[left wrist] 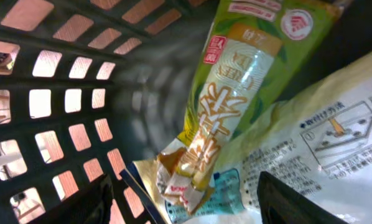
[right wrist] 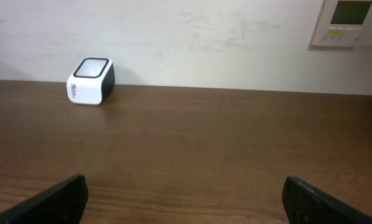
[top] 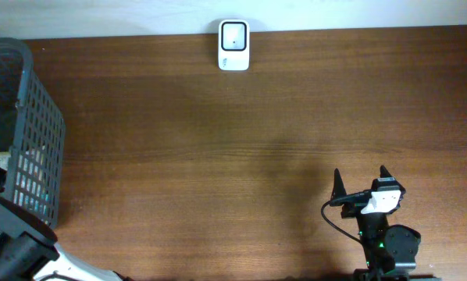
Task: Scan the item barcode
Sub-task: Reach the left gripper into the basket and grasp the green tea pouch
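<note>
Green packet (left wrist: pixel 229 106) lies in the grey basket (left wrist: pixel 68 124) at the tabletop's left edge, its crimped end between the spread, not-yet-touching fingers of the left gripper (left wrist: pixel 189 202). A good pinch takes that end alone, clear of the white pouch (left wrist: pixel 323 143) underneath. Left arm reaches down into the basket. The right gripper (top: pixel 361 181) hangs wide open near the front edge, facing the scanner (top: pixel 233 45) at the far edge.

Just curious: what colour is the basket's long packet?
Green and yellow packet; left wrist view shows it best.
</note>
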{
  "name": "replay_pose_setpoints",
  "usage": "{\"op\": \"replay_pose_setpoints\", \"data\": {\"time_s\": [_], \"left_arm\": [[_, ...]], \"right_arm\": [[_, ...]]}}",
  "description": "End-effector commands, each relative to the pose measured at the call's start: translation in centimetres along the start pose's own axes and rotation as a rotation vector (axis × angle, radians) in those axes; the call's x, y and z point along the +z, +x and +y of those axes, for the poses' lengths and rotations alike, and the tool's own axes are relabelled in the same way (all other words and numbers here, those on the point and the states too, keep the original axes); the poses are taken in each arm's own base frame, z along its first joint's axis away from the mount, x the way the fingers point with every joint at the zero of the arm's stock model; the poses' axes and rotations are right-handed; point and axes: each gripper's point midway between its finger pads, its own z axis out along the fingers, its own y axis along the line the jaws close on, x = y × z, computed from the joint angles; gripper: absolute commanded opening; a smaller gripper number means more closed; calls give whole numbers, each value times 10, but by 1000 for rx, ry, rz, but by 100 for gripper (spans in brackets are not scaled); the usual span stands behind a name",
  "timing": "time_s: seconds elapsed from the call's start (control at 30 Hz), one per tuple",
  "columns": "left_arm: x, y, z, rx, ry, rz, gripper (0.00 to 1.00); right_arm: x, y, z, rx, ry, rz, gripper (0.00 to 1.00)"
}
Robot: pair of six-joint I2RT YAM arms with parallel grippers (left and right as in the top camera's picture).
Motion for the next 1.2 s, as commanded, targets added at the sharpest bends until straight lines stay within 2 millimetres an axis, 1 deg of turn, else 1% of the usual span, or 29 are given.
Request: {"op": "replay_pose_setpoints", "data": {"time_s": [0.0,0.03,0.17,0.23,0.27,0.3,0.33,0.37,0.4,0.47,0.5,0.53,0.57,0.6,0.67,0.7,0.77,0.8,0.83,0.87,0.9,0.93,0.97,1.0,1.03,1.07,1.1,1.13,1.17], "left_arm": [[14,1,16,-22,-43,12,67],[18,3,18,-28,-43,19,65],[34,9,18,-41,-45,27,64],[43,10,11,-39,-30,36,57],[47,12,7,-34,-19,49,50],[52,15,5,-28,-21,62,35],[53,15,4,-27,-22,65,25],[52,14,5,-28,-22,62,6],[49,12,6,-30,-21,57,0],[36,3,7,-42,0,41,0],[23,-6,6,-55,37,20,0],[6,-16,6,-71,79,-7,0],[-25,-34,4,-97,159,-61,0],[-52,-46,1,-113,236,-103,0],[-134,-72,-2,-136,432,-249,0],[-173,-78,-2,-136,510,-324,0],[-245,-78,-2,-114,634,-461,0],[-316,-59,-9,-19,763,-591,0],[-352,-40,-19,57,834,-649,0],[-376,-19,-29,132,890,-678,0],[-404,19,-52,274,949,-694,0],[-415,46,-70,384,979,-684,0],[-422,79,-93,519,1005,-655,0],[-422,104,-111,604,1024,-614,0],[-416,133,-133,697,1028,-554,0],[-402,166,-160,798,1022,-473,0],[-371,207,-197,886,990,-347,0],[-356,221,-211,909,971,-301,0],[-331,242,-230,962,937,-245,0]], "right_arm": [[0,3,1,8,-3,3,99],[0,3,1,8,-3,3,99],[0,3,1,8,-3,3,99],[0,3,1,8,-3,3,99],[0,3,1,8,-3,3,99],[0,3,1,8,-3,3,99],[0,3,1,8,-3,3,99],[0,3,1,8,-3,3,99],[0,3,1,8,-3,3,99],[0,3,1,8,-3,3,99],[0,3,1,8,-3,3,98],[0,3,1,8,-3,3,99],[0,3,1,8,-3,3,99],[0,3,1,8,-3,3,99],[0,3,1,8,-3,3,99],[0,3,1,8,-3,3,99],[0,3,1,8,-3,3,99],[0,3,1,8,-3,3,99],[0,3,1,8,-3,3,99],[0,3,1,8,-3,3,99],[0,3,1,8,-3,3,99],[0,3,1,8,-3,3,99],[0,3,1,8,-3,3,99],[0,3,1,8,-3,3,99],[0,3,1,8,-3,3,99],[0,3,1,8,-3,3,99],[0,3,1,8,-3,3,99],[0,3,1,8,-3,3,99],[0,3,1,8,-3,3,99]]}}
